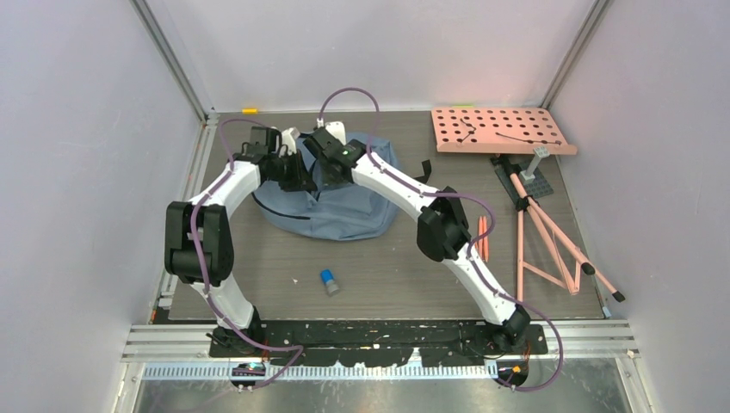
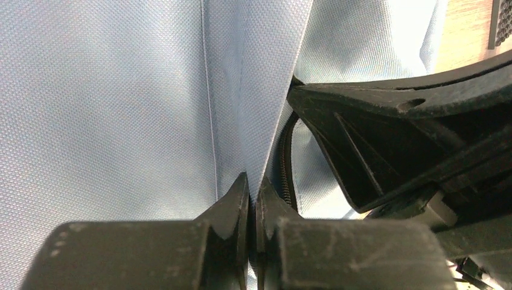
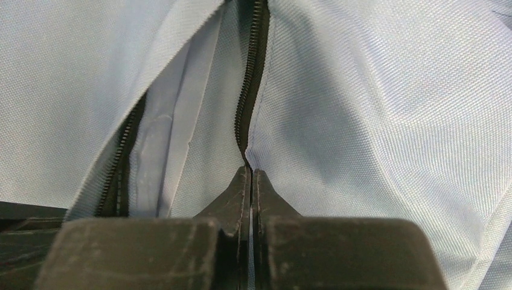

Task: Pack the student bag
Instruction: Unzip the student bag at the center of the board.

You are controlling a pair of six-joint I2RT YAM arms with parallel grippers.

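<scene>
student bag (image 1: 344,215): far part under left arm (image 1: 237,181), right arm (image 1: 387,185)
zipper (image 3: 250,72): cut by top edge
blue-capped item (image 1: 330,281): too small to identify

One fixed overhead view, two close wrist views.
Top external: set high above and behind the arm bases (image 1: 234,334), facing down and forward over the whole table (image 1: 387,275), far enough back to hold the student bag (image 1: 344,211) entire. Left wrist: looking along the left gripper (image 2: 253,190), pressed close against grey-blue fabric. Right wrist: equally close, looking along the right gripper (image 3: 251,175) at the zipper (image 3: 253,60). Shared by all three: the student bag's zipper area.
</scene>
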